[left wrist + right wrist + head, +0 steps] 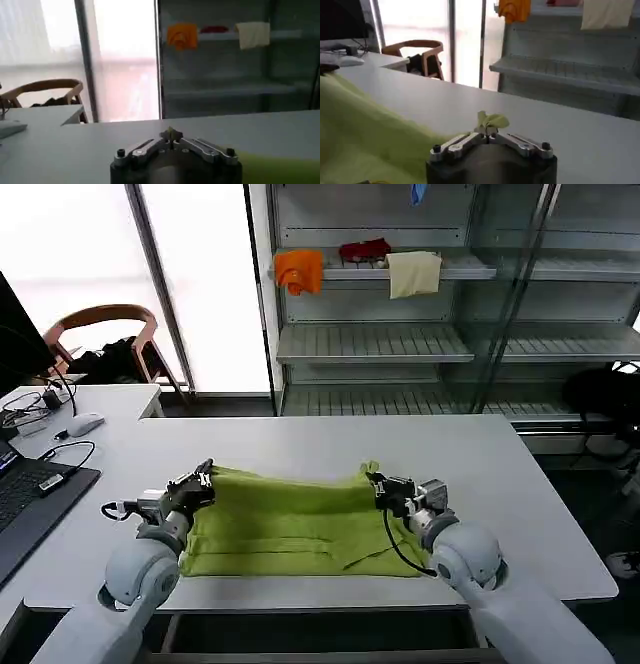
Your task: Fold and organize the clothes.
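Note:
The lime yellow-green T-shirt (290, 524) lies partly folded on the white table (300, 444), its far edge lifted at both corners. My left gripper (207, 475) is shut on the shirt's far left corner; a sliver of green fabric pokes from its closed tips in the left wrist view (170, 133). My right gripper (376, 481) is shut on the far right corner, where a tuft of green cloth (490, 121) sticks up between its tips (488, 133). The rest of the shirt (365, 135) drapes away beside it.
A laptop (30, 494), cables and a mouse (84, 424) lie on the table's left side. A chair (105, 334) stands behind. Shelves (370, 344) at the back hold orange (299, 270), red (364, 250) and cream (414, 273) cloths. Bare table stretches beyond the shirt.

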`<state>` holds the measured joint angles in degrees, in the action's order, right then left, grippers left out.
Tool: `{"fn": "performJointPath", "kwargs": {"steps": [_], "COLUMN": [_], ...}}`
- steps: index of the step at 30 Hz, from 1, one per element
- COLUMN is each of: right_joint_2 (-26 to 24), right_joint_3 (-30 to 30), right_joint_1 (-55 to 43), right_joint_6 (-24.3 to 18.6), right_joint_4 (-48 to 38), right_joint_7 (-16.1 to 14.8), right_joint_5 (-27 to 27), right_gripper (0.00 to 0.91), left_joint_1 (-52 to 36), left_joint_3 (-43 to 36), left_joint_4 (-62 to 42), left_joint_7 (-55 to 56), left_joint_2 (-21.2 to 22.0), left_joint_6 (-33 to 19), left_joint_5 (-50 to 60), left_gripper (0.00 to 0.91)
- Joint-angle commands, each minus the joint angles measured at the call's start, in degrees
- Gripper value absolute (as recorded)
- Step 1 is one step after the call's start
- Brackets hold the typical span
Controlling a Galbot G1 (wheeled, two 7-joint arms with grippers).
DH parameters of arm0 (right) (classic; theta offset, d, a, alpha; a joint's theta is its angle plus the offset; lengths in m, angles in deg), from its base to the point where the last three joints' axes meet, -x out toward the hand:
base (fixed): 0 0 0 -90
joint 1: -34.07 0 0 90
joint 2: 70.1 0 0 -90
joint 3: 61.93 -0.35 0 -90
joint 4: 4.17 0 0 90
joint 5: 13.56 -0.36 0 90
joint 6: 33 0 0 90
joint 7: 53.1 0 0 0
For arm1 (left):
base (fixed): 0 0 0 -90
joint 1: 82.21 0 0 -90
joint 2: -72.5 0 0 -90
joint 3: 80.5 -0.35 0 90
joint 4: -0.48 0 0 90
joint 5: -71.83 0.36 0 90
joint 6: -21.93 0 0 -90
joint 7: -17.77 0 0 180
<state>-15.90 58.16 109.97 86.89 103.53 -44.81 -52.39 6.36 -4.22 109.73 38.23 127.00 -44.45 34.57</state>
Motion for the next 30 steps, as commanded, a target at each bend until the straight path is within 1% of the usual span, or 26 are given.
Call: {"fn": "performJointPath", "kwargs": {"steps": [1, 7, 12, 14, 19, 25, 28, 29, 30], "right_joint_2": [-1.2, -2.5, -2.7, -2.4, -1.6, -0.3, 0.3, 0.3, 0.4], "right_joint_3": [0.0, -0.6, -2.0, -2.3, -3.0, -3.8, -4.2, -4.3, -4.4], "right_joint_1": [2.4, 6.2, 9.5, 10.6, 13.2, 15.4, 16.5, 16.7, 17.0], "right_joint_6": [0.1, 0.0, -0.3, -0.6, -3.0, -6.3, -6.6, -6.6, -6.6], "right_joint_4": [3.6, 5.6, 7.2, 7.7, 7.0, 5.4, 6.1, 6.4, 6.8], "right_joint_7": [0.1, 0.3, 1.0, 1.9, 4.7, 6.8, 8.5, 8.6, 9.5], "right_joint_5": [-0.2, 0.0, 0.2, 0.2, 0.5, 2.0, 2.0, 2.0, 2.0], "right_gripper": [0.000, 0.000, 0.000, 0.000, 0.000, 0.000, 0.000, 0.000, 0.000], "left_joint_1": [12.2, 15.8, 18.5, 18.9, 19.3, 18.5, 18.1, 18.0, 17.9], "left_joint_3": [1.7, 1.9, 2.1, 2.2, 1.9, 1.0, 1.2, 1.3, 1.5], "left_joint_4": [9.4, 9.9, 11.3, 11.4, 10.1, 8.9, 8.5, 8.3, 8.0], "left_joint_7": [3.5, 4.5, 6.1, 6.5, 6.3, 6.3, 6.6, 6.8, 7.1], "left_joint_2": [-0.2, 0.9, 2.1, 2.7, 3.0, 3.9, 3.9, 3.9, 3.8], "left_joint_6": [-0.6, -0.4, 0.2, 0.3, 0.0, -0.2, -0.2, -0.2, -0.1], "left_joint_5": [3.3, 5.7, 8.1, 8.9, 9.2, 9.8, 10.3, 10.4, 10.4], "left_gripper": [0.000, 0.000, 0.000, 0.000, 0.000, 0.000, 0.000, 0.000, 0.000]}}
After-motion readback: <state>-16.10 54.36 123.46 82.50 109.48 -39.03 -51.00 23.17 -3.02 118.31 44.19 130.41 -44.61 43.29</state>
